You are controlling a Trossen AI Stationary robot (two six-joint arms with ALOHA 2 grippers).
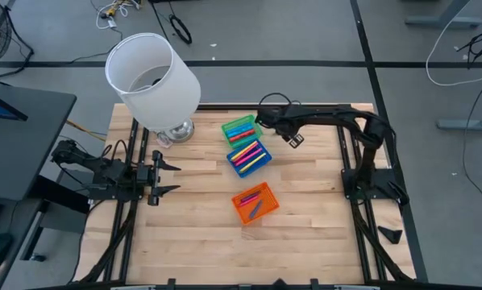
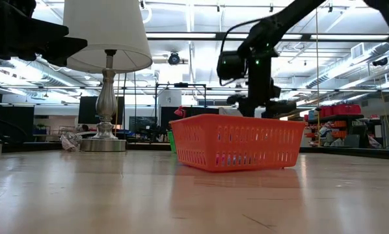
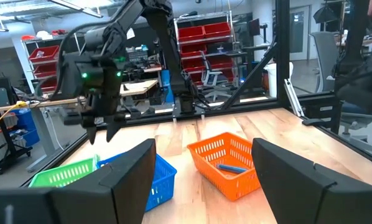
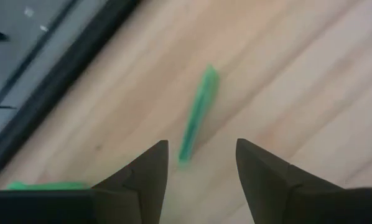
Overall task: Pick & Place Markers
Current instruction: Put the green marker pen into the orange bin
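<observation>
A green marker (image 4: 197,115) lies flat on the wooden table near its far edge, beside the green tray (image 1: 238,127). My right gripper (image 4: 201,154) hangs over it, open, pointing down, with one fingertip on each side of the marker's nearer end and apart from it. In the high view my right gripper (image 1: 264,118) hides this marker. Several markers lie in the blue tray (image 1: 249,156), some in the green tray, and a blue marker (image 3: 233,167) lies in the orange tray (image 1: 255,202). My left gripper (image 1: 167,177) waits open at the table's left side.
A table lamp (image 1: 153,74) with a white shade stands at the far left of the table. The three trays sit in a row down the middle. The dark frame rail (image 4: 55,81) along the far edge runs close to my right gripper. Bare wood lies toward the near edge.
</observation>
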